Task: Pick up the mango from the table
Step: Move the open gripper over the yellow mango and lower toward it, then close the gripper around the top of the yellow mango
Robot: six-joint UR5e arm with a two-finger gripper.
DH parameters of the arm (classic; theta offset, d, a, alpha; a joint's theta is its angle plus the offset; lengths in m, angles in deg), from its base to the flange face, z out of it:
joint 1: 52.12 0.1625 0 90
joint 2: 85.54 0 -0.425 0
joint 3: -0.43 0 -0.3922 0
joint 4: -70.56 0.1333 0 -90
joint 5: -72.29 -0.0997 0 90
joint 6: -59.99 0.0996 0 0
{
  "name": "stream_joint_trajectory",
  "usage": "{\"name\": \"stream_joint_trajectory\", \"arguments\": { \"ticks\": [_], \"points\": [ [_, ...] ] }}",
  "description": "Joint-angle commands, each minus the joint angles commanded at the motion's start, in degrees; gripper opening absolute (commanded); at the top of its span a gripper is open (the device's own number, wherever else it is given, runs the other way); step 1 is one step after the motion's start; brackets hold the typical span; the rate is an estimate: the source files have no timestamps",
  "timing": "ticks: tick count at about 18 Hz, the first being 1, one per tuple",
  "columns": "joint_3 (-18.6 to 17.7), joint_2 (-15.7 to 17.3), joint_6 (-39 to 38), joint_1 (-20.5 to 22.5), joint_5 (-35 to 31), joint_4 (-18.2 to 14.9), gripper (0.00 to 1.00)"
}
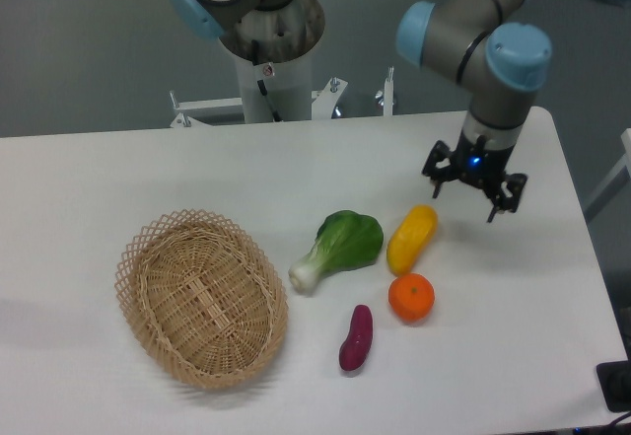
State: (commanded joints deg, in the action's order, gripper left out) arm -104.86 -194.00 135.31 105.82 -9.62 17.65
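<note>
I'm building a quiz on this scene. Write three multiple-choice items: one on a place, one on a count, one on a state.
1. What lies just left of the mango?
A. basket
B. bok choy
C. orange

2. How many food items lie on the table?
A. four
B. two
C. six

3. The gripper is
A. shut on the mango
B. open, holding nothing
C. inside the basket

Answers:
1 B, the bok choy lies beside it.
2 A, mango, bok choy, orange, sweet potato.
3 B, its fingers are spread in the air, right of the mango.
</note>
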Motion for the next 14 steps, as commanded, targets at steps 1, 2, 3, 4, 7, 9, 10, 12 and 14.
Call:
{"name": "stream_joint_trajectory", "arguments": {
  "ticks": [1,2,3,4,7,9,10,12,14],
  "points": [
    [-0.70,-0.09,0.18,0.00,-0.35,0.17,1.00],
    [-1.49,-0.17,0.79,-0.09,-0.88,1.13,1.00],
    [-2.20,-0.18,1.49,-0.35,-1.49,2.45,1.00],
    [-2.73,-0.44,1.59,-0.96,-1.67,3.77,1.00],
    [-3.00,-1.32,1.59,-1.32,-2.81,4.75,1.00],
    [-3.78,-1.32,1.59,-1.76,-2.82,4.83,1.00],
    [-4.05,-1.41,1.50,-2.11,-2.90,4.83,1.00],
    [-4.05,-1.93,1.50,-2.37,-3.16,4.92,1.00],
    [-3.96,-2.20,1.50,-2.37,-3.17,4.92,1.00]
  ]
}}
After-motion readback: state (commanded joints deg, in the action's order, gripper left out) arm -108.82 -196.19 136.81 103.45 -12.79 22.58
